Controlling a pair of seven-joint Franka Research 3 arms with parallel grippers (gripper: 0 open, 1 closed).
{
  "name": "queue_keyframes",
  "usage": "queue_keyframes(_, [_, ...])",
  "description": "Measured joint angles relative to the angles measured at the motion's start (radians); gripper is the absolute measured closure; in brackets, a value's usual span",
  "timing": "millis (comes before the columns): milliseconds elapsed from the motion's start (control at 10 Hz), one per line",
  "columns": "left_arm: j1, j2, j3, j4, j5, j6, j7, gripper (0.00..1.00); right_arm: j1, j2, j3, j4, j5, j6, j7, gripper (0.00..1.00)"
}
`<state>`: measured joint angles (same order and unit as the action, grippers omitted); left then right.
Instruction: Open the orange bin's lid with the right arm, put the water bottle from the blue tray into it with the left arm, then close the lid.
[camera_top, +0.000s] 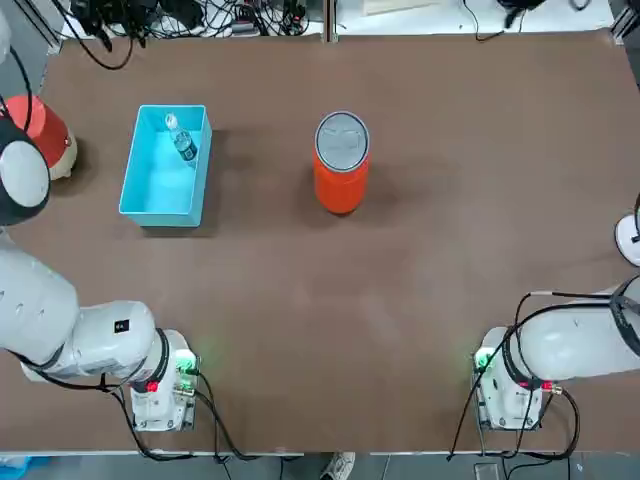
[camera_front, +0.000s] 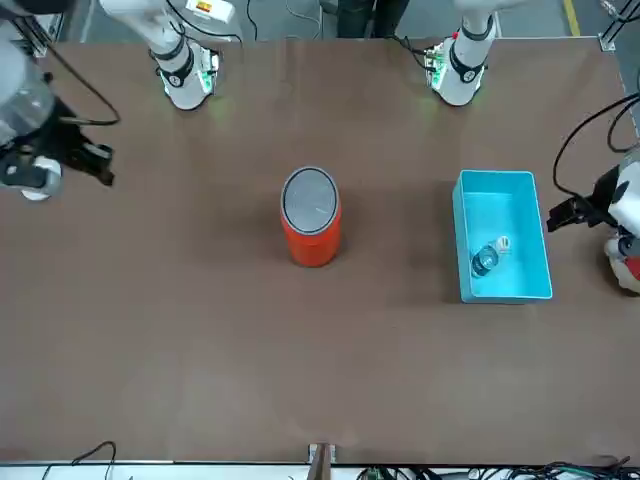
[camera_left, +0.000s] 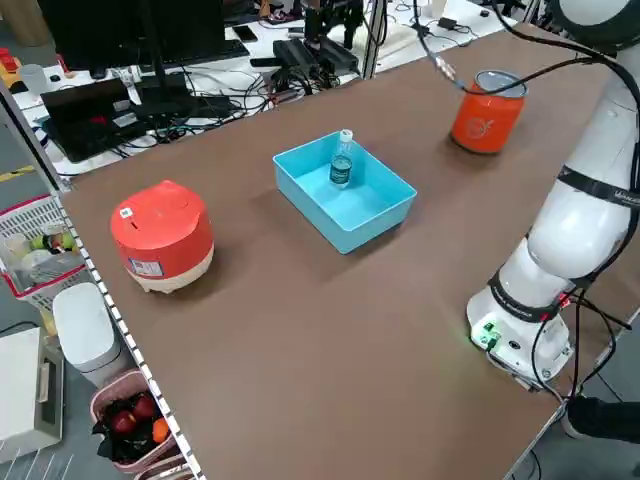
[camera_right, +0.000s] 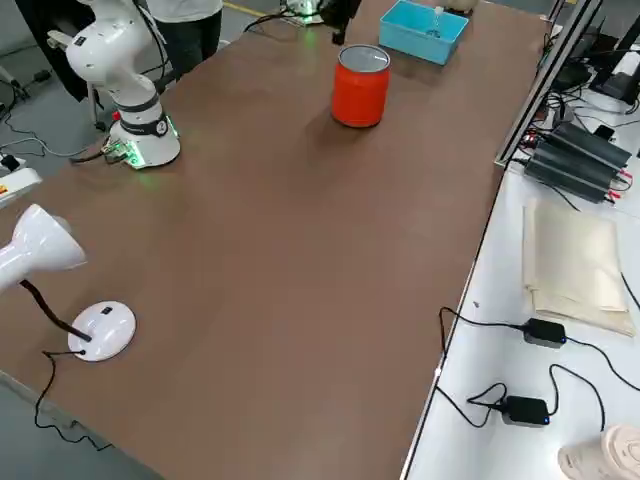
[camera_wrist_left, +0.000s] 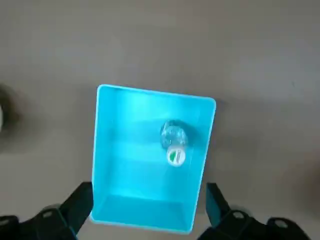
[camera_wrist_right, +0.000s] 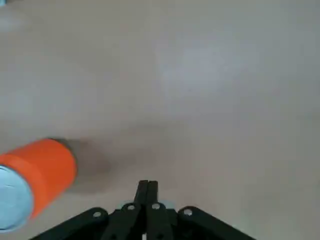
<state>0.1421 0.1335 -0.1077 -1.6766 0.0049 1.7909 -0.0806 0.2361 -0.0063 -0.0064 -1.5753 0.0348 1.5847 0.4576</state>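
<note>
We are starting with the lid (camera_top: 342, 137) flat on the bin (camera_top: 340, 185), so our empty, pinched-shut right gripper (camera_wrist_right: 147, 187), hanging off to the right, should push its edge gently, while our left gripper (camera_wrist_left: 146, 197) is waiting wide open and empty above the tray (camera_wrist_left: 106, 150).

No text, brand or number can be read anywhere; the water bottle's (camera_wrist_left: 173, 145) label is illegible.

Bright even overhead light, soft shadow beside the orange bin (camera_top: 341, 168), both wrist views blurred
</note>
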Motion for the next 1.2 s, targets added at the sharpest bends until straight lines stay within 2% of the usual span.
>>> queue_keyframes(200, [-0.005, 0.005, -0.034, -0.151, 0.0, 0.196, -0.07, 0.01, 0.137, 0.029, 0.003, -0.011, 0.0, 0.07, 0.226, 0.98])
queue_keyframes(400, [-0.013, 0.009, -0.07, -0.269, 0.0, 0.302, -0.132, 0.02, 0.262, 0.08, 0.003, -0.017, 0.001, 0.166, 0.42, 0.99])
queue_keyframes(800, [-0.009, 0.012, -0.076, -0.382, 0.015, 0.415, -0.148, 0.07, 0.496, 0.186, 0.003, -0.02, 0.0, 0.303, 0.699, 0.99])
queue_keyframes(1000, [-0.008, 0.03, -0.075, -0.421, 0.042, 0.459, -0.148, 0.07, 0.555, 0.254, 0.002, -0.021, -0.002, 0.404, 0.784, 0.99])
queue_keyframes(1200, [-0.005, 0.045, -0.075, -0.433, 0.051, 0.47, -0.148, 0.1, 0.571, 0.313, -0.001, -0.021, -0.003, 0.478, 0.813, 0.99])
